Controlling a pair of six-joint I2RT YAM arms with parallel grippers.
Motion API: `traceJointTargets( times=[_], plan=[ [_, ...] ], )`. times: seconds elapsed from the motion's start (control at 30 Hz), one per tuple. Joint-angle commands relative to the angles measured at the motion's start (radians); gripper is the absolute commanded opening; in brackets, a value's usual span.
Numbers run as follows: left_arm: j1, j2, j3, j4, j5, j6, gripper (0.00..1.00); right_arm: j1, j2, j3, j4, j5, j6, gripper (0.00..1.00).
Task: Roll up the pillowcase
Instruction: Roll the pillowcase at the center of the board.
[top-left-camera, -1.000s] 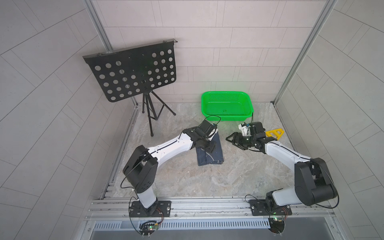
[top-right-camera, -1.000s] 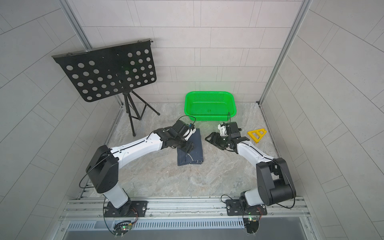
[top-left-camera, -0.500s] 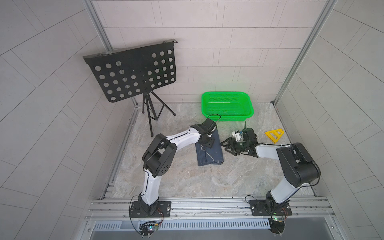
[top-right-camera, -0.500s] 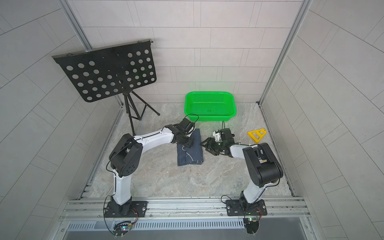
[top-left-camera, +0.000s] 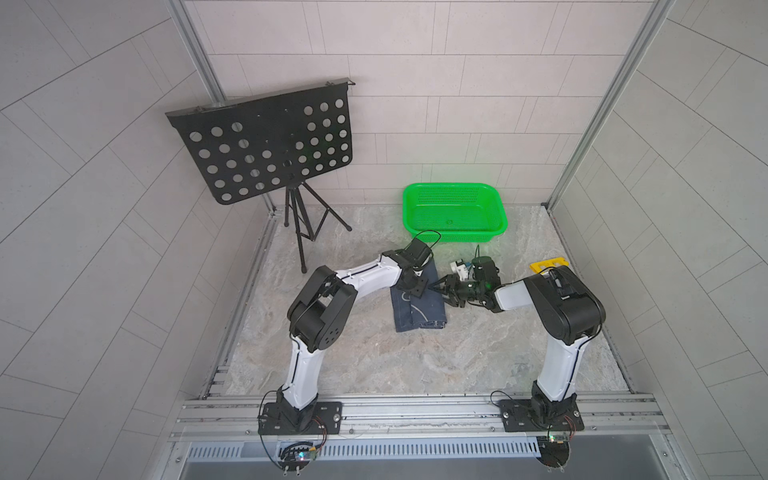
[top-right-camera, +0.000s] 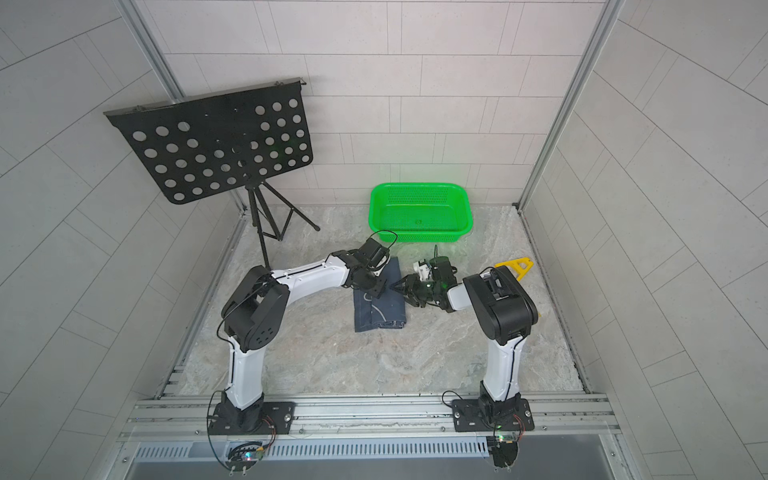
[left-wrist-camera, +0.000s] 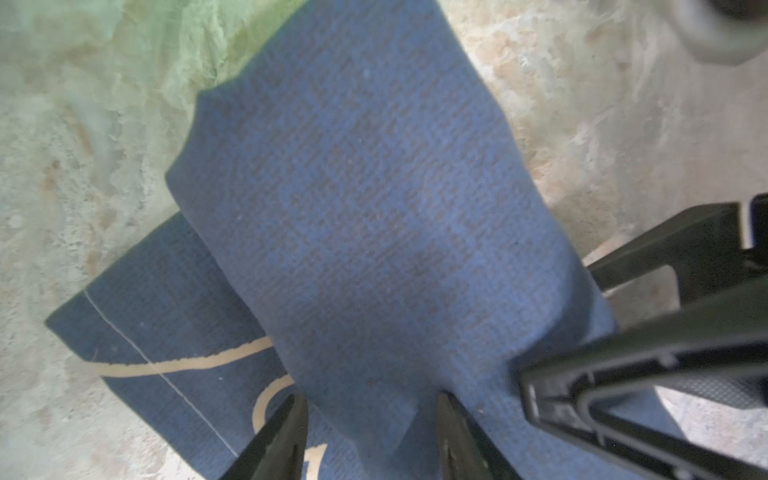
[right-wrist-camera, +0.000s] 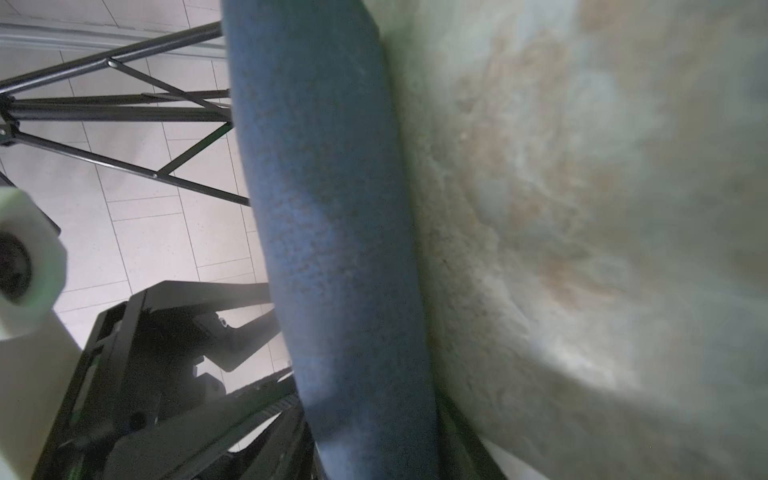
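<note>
bearing pale curved strokes, illegible: the pillowcase.

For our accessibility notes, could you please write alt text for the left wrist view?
A dark blue pillowcase lies on a marbled table, its end folded back over a flat layer with tan line drawings and a pale seam. The left hand straddles the fold's edge with its black fingertips; the right hand is close beside it.
</note>
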Motion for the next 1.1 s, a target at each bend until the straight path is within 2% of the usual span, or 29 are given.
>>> traceJointTargets(
  times=[0.0,0.17,0.27,0.43,0.57,0.8,0.97,1.07],
  plan=[
    [-0.002,0.005,-0.013,-0.036,0.014,0.019,0.57,0.005,-0.009,0.015,0.040,-0.020,0.015,0.40],
    [-0.002,-0.022,-0.005,-0.049,0.037,0.011,0.58,0.005,-0.063,0.031,-0.092,0.004,-0.089,0.14],
    [-0.002,-0.064,0.005,-0.074,0.048,0.005,0.62,0.004,-0.104,0.045,-0.205,0.028,-0.170,0.07],
    [0.010,-0.158,-0.003,-0.117,0.045,0.005,0.66,0.005,-0.221,0.134,-0.634,0.190,-0.461,0.03],
    [0.024,-0.211,-0.035,-0.143,0.043,0.011,0.67,0.013,-0.280,0.211,-0.893,0.383,-0.605,0.02],
    [0.065,-0.258,-0.112,-0.138,0.049,-0.002,0.68,0.105,-0.307,0.305,-1.128,0.716,-0.672,0.04],
    [0.083,-0.267,-0.134,-0.137,0.051,-0.002,0.68,0.183,-0.268,0.391,-1.235,0.866,-0.670,0.12],
    [0.091,-0.272,-0.146,-0.131,0.049,-0.003,0.68,0.233,-0.254,0.432,-1.263,0.904,-0.669,0.15]
  ],
)
